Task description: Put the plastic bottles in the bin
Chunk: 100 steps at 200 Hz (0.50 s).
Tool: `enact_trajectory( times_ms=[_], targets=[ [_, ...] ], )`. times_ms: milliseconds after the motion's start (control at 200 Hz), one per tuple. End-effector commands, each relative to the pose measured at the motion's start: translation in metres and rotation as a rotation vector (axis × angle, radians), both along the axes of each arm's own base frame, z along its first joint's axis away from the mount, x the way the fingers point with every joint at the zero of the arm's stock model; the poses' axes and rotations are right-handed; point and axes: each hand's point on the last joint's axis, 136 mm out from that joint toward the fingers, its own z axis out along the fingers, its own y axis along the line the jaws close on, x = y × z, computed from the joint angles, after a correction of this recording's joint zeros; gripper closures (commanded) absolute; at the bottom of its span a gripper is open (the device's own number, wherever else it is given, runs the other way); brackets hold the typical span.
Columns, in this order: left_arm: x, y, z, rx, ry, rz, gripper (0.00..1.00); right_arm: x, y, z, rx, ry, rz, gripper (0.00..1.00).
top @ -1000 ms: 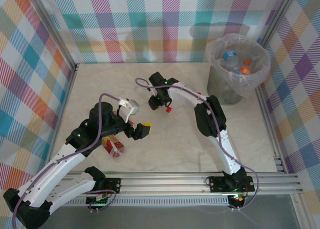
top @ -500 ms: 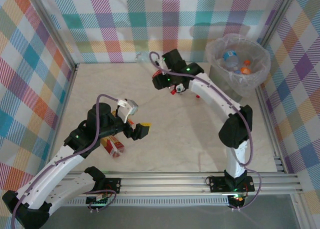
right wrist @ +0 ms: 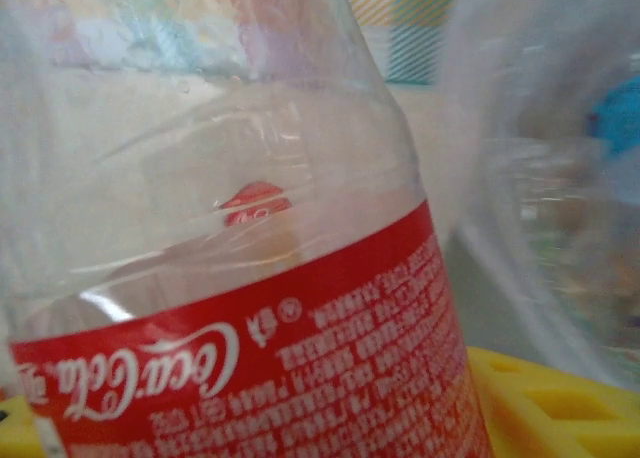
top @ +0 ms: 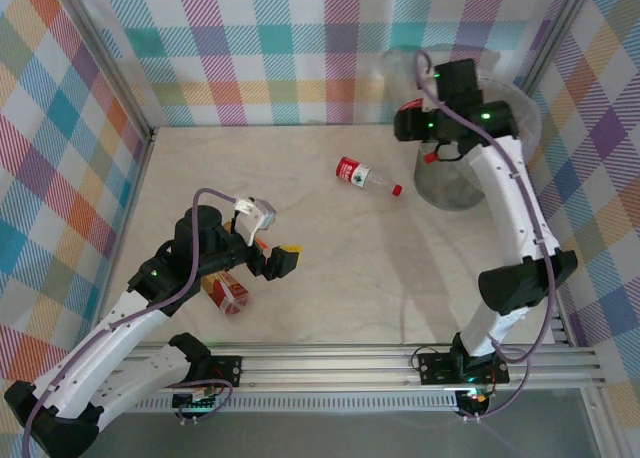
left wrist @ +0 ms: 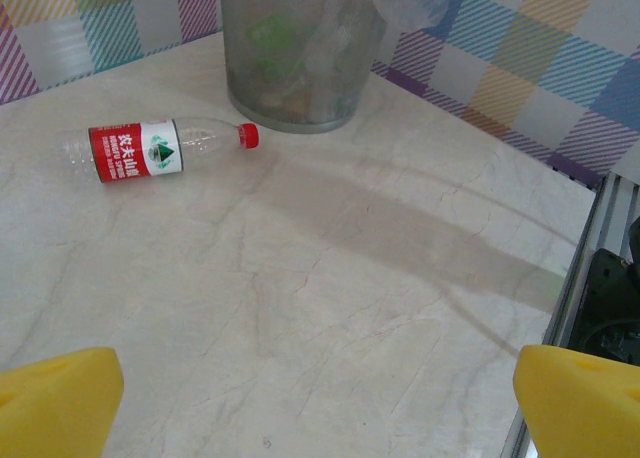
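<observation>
- My right gripper (top: 432, 150) is at the left rim of the grey bin (top: 447, 186), far right. It has hold of a Coca-Cola bottle (right wrist: 250, 378), with a yellow finger (right wrist: 545, 403) on each side of it.
- The bin has a crinkly clear bag (right wrist: 530, 228) inside. Through the bin wall I see blurry green and orange shapes. I cannot tell what they are.
- A red-label bottle (top: 364, 175) with a red cap lies on its side on the table (top: 400, 268), close to the bin on its left.
- My left gripper (top: 277, 253) is near left, wide open, holding nothing.
- A red-and-yellow-label bottle (top: 225, 290) lies on the table under my left arm.
</observation>
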Motion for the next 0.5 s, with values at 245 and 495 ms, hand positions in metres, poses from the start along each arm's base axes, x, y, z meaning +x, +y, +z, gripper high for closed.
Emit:
enact_trajectory(
  times_ms=[245,495],
  targets=[
    [0.003,0.001,0.010,-0.013,-0.024,0.010,0.00,-0.031,-0.084,0.007,0.053,0.135,-0.208,0.33],
    [0.004,0.001,0.008,-0.006,-0.020,0.013,0.00,-0.031,-0.115,-0.013,0.062,0.221,-0.318,0.31]
  ],
)
